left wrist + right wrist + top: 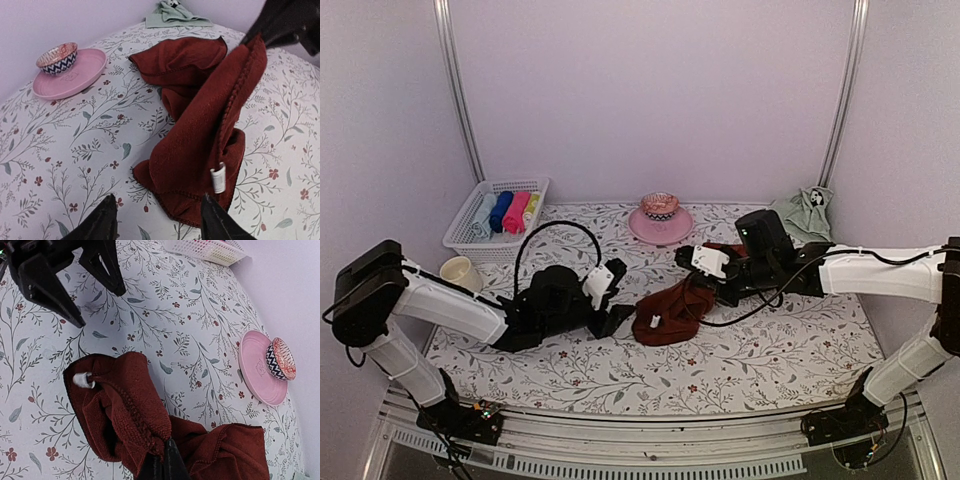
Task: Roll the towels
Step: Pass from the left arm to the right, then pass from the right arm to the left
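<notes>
The right gripper (164,456) is clamped on a lifted edge of the dark red towel (200,130). The left gripper (156,202) stands parted and empty just beside the towel.

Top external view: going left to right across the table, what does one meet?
white basket → left gripper → red-brown towel → sage green towel

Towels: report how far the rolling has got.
Done: neither towel rolled. In hand: right gripper shut on the bunched dark red-brown cloth towel, one end raised; left gripper open beside it. Left: roll it, then the crumpled pale sage green towel at the back.
</notes>
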`<state>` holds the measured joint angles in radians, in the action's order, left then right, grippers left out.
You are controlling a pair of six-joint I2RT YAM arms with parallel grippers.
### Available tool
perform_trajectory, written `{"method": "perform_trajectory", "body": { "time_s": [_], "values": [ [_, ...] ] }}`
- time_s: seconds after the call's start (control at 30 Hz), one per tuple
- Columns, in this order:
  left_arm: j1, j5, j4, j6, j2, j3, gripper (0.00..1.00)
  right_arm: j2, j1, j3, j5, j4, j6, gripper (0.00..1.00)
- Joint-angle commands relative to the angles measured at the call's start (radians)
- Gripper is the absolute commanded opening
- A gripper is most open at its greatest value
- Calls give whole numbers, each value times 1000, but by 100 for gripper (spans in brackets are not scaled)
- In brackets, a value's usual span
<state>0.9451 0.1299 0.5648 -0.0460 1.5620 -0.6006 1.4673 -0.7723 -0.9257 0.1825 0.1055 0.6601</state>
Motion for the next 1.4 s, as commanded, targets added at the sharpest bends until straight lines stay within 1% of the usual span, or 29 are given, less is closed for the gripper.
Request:
{"method": "perform_trajectory", "body": {
  "time_s": [0.0, 0.1, 0.2, 0.23, 0.27, 0.33, 0.5, 0.57, 0.77, 1.0, 1.13, 1.3, 1.37],
  "values": [
    [2, -81, 71, 129, 71, 14, 63, 1, 22, -45, 27, 24, -53, 2],
    [32, -61, 67, 188, 121, -6, 70, 12, 46, -63, 50, 36, -84, 2],
    [78, -20, 69, 248, 166, -42, 85, 25, 58, -74, 52, 43, -99, 2],
    [93, -3, 64, 261, 181, -60, 95, 31, 60, -78, 50, 44, -106, 2],
    [105, 15, 61, 271, 195, -73, 97, 38, 64, -81, 47, 46, -110, 2],
    [126, 41, 62, 284, 220, -99, 97, 51, 66, -86, 36, 48, -118, 2],
    [153, 121, 111, 260, 246, -121, 97, 77, 67, -96, 21, 49, -133, 2],
    [160, 135, 129, 250, 249, -119, 96, 83, 68, -100, 15, 49, -137, 2],
    [164, 140, 114, 238, 288, -142, 81, 84, 69, -101, 4, 49, -143, 2],
    [164, 138, 105, 217, 312, -163, 74, 91, 76, -106, -12, 46, -148, 2],
    [164, 149, 82, 212, 335, -191, 66, 94, 80, -110, -17, 47, -155, 2],
    [163, 147, 62, 206, 355, -217, 62, 98, 84, -110, -22, 45, -158, 2],
    [163, 155, 57, 202, 357, -220, 57, 98, 84, -109, -25, 43, -159, 2]
  ]
}}
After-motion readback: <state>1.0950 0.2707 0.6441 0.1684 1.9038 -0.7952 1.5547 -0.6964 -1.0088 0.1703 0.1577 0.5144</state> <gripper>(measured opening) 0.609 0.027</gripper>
